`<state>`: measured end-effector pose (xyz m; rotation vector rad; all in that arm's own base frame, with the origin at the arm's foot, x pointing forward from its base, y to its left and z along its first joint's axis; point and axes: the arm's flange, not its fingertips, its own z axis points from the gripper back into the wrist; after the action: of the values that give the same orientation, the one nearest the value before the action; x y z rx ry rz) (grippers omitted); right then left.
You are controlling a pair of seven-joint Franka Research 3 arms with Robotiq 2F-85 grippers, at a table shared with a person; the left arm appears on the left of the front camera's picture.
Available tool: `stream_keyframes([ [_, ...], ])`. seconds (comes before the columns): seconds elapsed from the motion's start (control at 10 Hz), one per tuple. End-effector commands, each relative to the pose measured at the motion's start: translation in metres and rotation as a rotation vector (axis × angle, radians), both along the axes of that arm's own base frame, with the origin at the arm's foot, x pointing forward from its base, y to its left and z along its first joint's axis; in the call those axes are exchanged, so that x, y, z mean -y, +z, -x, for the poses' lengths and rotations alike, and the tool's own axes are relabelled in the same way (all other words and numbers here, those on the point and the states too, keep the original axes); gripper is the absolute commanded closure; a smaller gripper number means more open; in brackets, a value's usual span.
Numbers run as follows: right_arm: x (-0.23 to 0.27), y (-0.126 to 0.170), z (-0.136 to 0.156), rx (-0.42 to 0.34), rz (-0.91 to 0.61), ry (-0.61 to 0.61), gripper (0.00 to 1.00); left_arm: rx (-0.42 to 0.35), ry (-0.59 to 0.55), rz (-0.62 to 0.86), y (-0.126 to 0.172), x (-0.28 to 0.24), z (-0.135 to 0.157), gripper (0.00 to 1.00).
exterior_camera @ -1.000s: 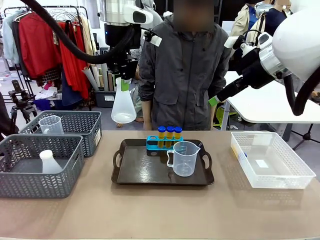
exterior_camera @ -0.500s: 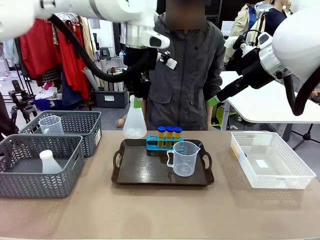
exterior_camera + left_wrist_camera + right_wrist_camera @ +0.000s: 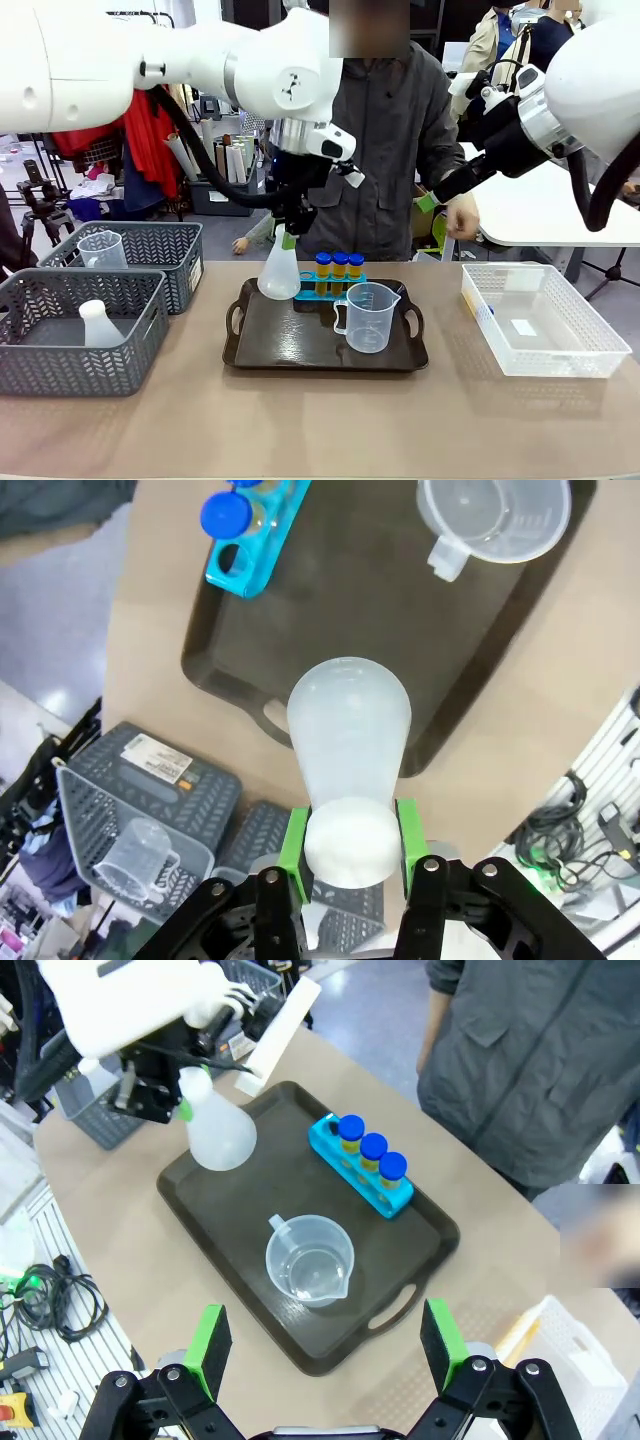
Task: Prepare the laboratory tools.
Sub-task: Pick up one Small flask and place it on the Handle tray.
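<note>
Translucent white conical flask (image 3: 279,275): held by its neck in the left pincer (image 3: 350,840), above the black handled tray's (image 3: 300,350) left rear corner. Right pincer (image 3: 327,1348): released, high above. Risk: descending flask could knock the adjacent blue tube rack (image 3: 329,282).

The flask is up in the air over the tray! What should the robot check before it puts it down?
1. Left tool grips the flask neck between green pads: ok.
2. Flask above the black tray: ok.
3. Bare tray floor beneath the flask: ok.
4. Flask clear of the blue tube rack: cannot tell, they look very close.
5. Measuring cup out of the way: ok.
6. Right tool open and high above the tray: ok.
</note>
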<state>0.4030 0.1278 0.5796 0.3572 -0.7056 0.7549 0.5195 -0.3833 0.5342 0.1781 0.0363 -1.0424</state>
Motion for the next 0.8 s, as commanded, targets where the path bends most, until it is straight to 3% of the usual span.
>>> stream_keyframes([
  [0.0,0.0,0.001,0.0,-0.003,-0.013,0.0,0.0,-0.004,0.031,0.012,-0.015,-0.017,0.0,1.0],
  [0.4,0.0,0.001,0.0,-0.003,-0.013,0.0,0.0,-0.031,0.034,-0.006,-0.044,-0.024,-0.009,1.0],
  [0.7,0.0,0.001,0.0,-0.003,-0.013,0.0,0.0,-0.059,0.015,0.061,-0.067,-0.026,-0.013,1.0],
])
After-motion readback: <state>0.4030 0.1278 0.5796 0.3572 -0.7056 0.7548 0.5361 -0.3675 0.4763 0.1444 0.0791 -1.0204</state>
